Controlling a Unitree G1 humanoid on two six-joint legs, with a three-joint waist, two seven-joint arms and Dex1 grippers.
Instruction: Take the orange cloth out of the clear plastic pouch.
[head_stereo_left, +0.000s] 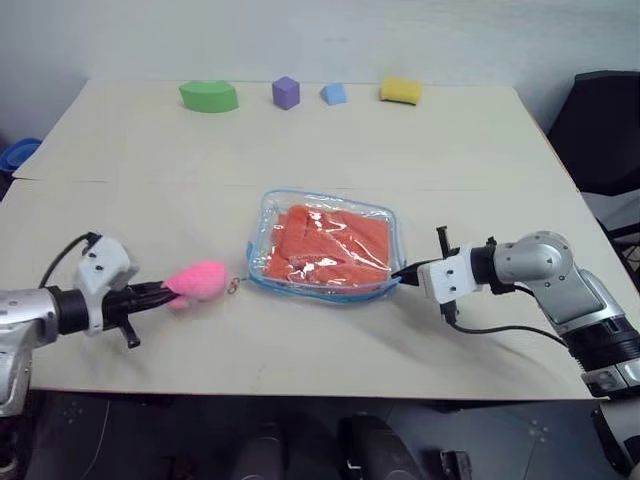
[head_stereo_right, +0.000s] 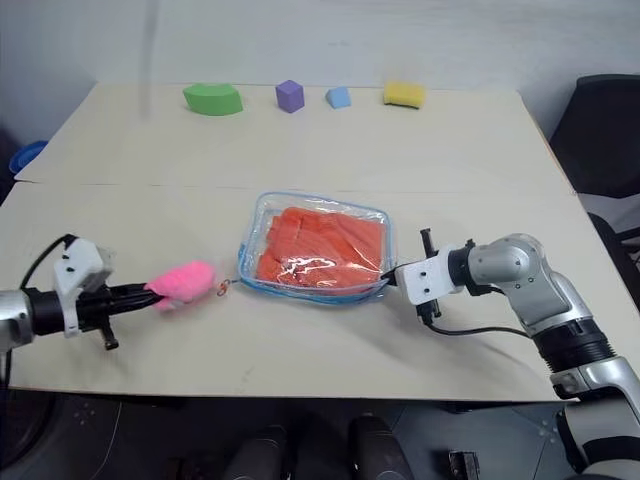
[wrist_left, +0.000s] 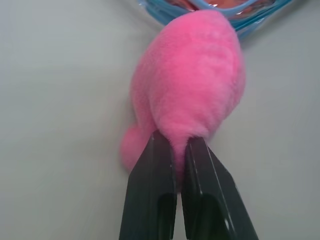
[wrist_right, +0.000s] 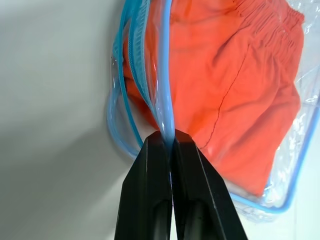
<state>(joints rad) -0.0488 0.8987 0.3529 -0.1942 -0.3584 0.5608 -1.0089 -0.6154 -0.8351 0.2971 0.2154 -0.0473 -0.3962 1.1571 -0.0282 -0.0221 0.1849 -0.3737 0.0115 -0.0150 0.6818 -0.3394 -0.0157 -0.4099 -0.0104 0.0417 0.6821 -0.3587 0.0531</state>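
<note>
The clear plastic pouch (head_stereo_left: 270, 212) lies flat in the middle of the table, and the folded orange cloth (head_stereo_left: 330, 245) is inside it. A short chain links the pouch's near left corner to a pink pompom (head_stereo_left: 198, 281), which lies on the table to its left. My left gripper (head_stereo_left: 165, 292) is shut on the pompom's near end (wrist_left: 192, 80). At the pouch's right corner my right gripper (head_stereo_left: 403, 272) is shut on the light-blue zipper trim (wrist_right: 165, 75), with the orange cloth (wrist_right: 235, 85) just behind the trim.
Along the table's far edge sit a green block (head_stereo_left: 209, 96), a purple cube (head_stereo_left: 286, 92), a small blue block (head_stereo_left: 334, 93) and a yellow sponge (head_stereo_left: 400, 91). A black chair (head_stereo_left: 605, 130) stands off the right side. A blue object (head_stereo_left: 18, 152) is beyond the left edge.
</note>
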